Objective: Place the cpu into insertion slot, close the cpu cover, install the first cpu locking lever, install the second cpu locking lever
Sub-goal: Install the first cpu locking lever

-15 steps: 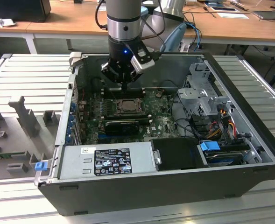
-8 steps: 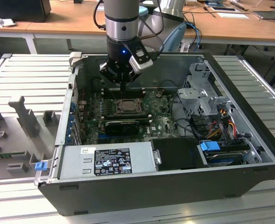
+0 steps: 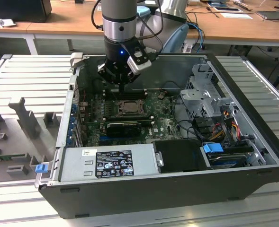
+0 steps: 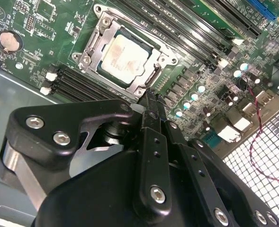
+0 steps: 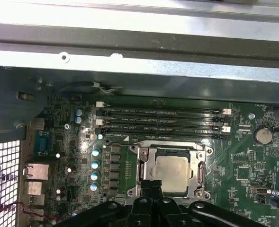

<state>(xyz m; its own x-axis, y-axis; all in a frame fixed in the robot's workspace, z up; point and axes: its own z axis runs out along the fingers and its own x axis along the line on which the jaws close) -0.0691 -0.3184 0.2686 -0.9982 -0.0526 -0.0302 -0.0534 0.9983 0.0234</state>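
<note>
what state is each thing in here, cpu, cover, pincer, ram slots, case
cpu, seated flat, showing through the cover's window
cpu cover, closed down around the cpu
pincer, shut, tips at the cover's edge
memory slots, all but one empty
computer case, lying flat with its side open

exterior view overlooks case (image 3: 177, 189), both wrist views near insertion slot (image 5: 170, 152) (image 4: 149, 45)
</note>
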